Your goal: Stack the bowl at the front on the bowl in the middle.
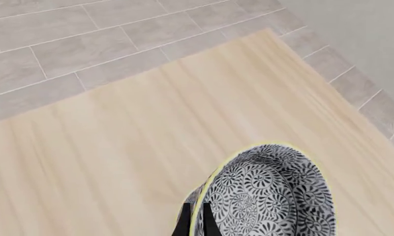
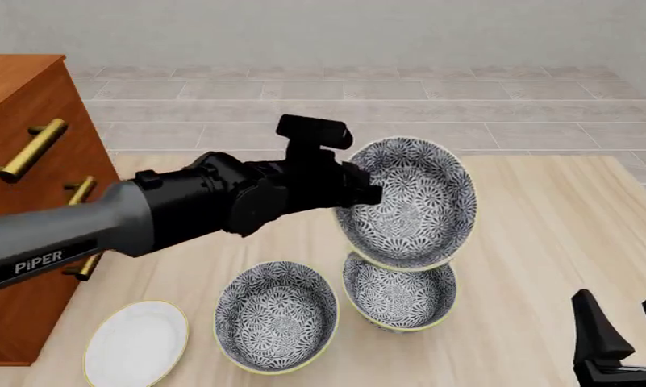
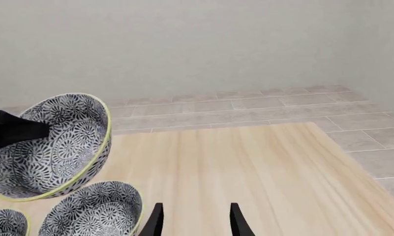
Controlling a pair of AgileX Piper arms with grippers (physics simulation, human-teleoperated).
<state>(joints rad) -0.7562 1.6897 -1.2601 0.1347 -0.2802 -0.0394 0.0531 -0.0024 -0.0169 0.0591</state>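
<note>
Holding the front bowl [image 2: 409, 201] tilted by its rim in my left hand [image 2: 357, 189], I hover it over the middle bowl [image 2: 400, 297] near the worktop's [image 2: 548, 242] middle to nest it, my right hand [image 2: 622, 334] idle and open.

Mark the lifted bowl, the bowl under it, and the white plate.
lifted bowl [image 2: 409, 201], front view, inner wall.
bowl under it [image 2: 398, 297], front view, inner floor.
white plate [image 2: 135, 343], front view, flat centre.

A light wooden table [image 2: 538, 218] is seen. Resting on it: a floral bowl [image 2: 275, 314], another [image 2: 399, 294] at its 3 o'clock, and a white plate [image 2: 136, 343] at 8 o'clock.
</note>
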